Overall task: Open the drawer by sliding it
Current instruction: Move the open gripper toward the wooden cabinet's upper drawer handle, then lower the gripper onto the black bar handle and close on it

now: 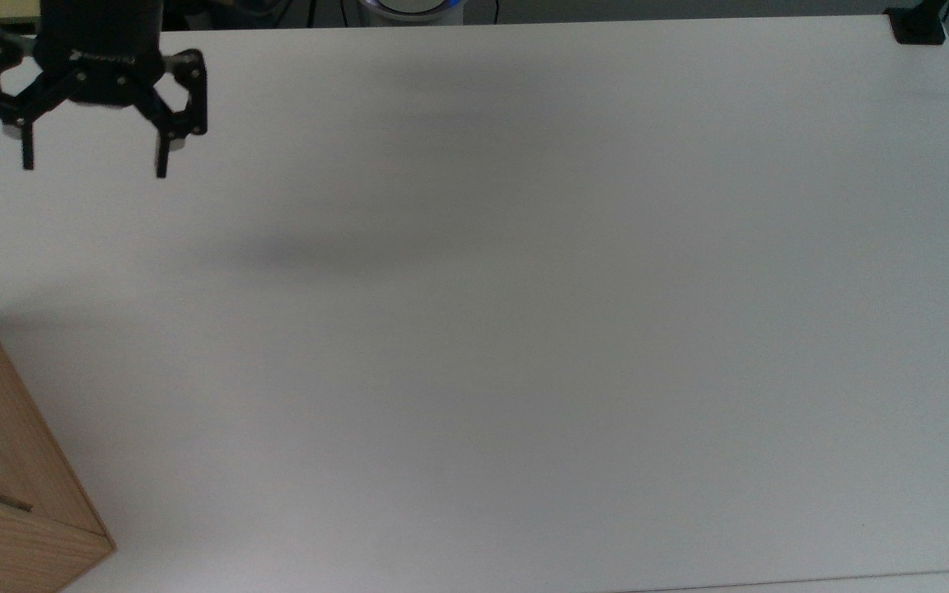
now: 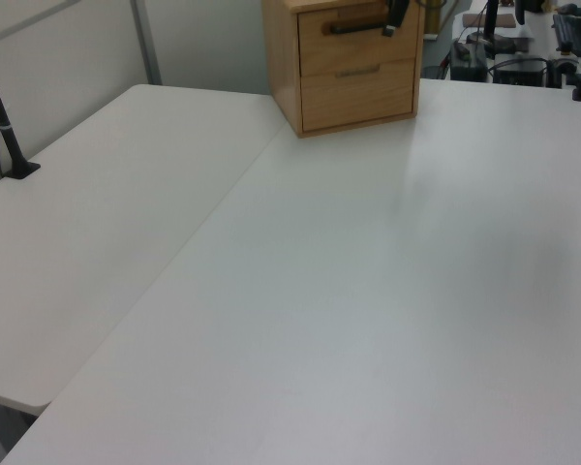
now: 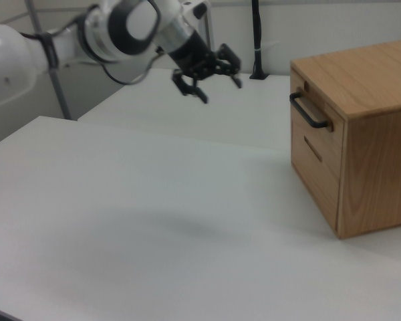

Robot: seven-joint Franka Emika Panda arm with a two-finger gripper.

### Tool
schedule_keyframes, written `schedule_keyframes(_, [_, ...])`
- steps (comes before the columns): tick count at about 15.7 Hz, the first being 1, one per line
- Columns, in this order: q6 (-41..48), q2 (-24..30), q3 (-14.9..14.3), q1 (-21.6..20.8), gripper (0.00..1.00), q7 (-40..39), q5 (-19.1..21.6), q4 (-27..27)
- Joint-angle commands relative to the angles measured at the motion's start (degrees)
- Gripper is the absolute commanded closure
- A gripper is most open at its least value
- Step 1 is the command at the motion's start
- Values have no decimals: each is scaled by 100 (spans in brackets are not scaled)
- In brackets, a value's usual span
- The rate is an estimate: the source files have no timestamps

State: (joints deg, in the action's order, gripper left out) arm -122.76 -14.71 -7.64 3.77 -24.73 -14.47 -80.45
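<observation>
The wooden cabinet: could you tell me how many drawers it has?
2, stacked in its front: the upper drawer with the black bar handle, and a lower drawer directly beneath, with a slot pull.

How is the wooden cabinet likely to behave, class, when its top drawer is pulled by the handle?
The cabinet looks solid and broad-based, so it probably won't tip. It stands loose on the smooth white table, so it may slide. The handle looks rigid.

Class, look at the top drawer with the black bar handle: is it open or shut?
Shut. The drawer front sits flush with the cabinet face below its handle; the tool hangs apart from it.
</observation>
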Motion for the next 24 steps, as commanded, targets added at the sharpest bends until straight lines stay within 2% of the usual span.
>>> schedule_keyframes(1, [-1107, -435, -88, 167, 0, -164, -380, 11])
schedule_keyframes(5, [-2153, -901, -247, 352, 0, -164, -880, 38])
schedule_keyframes(8, [-2892, -1148, -431, 422, 0, -164, -1434, 38])
schedule_keyframes(9, [-3024, -1192, -492, 457, 4, -172, -1497, 38])
schedule_keyframes(11, [-3270, -1289, -510, 563, 23, -173, -1532, 38])
schedule_keyframes(14, [-3403, -1473, -519, 581, 24, -181, -1698, 38])
schedule_keyframes(15, [-3430, -1500, -519, 607, 29, -173, -1891, 38])
schedule_keyframes(17, [-3570, -1518, -519, 712, 32, -173, -2033, 38])
schedule_keyframes(18, [-3631, -1518, -519, 747, 40, -181, -2051, 38])
schedule_keyframes(24, [-3676, -1491, -519, 783, 100, -199, -2130, 12])
